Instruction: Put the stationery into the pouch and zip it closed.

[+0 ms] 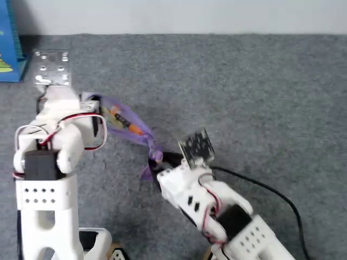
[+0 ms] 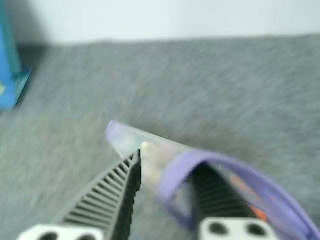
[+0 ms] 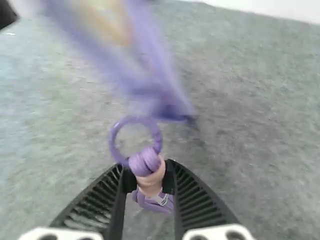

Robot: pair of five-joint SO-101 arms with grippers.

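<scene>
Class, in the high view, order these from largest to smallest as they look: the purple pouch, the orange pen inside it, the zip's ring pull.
1. purple pouch
2. orange pen
3. ring pull, partly hidden

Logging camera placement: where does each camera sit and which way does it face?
High view: fixed above the table, looking down at both arms and the pouch between them.
Left wrist view: on the left arm, looking along the left tool opening at the pouch's end.
Right wrist view: on the right arm, looking along the right tool gripping the ring pull.
Shared: the pouch in all three; the blue box in high and left wrist views.
</scene>
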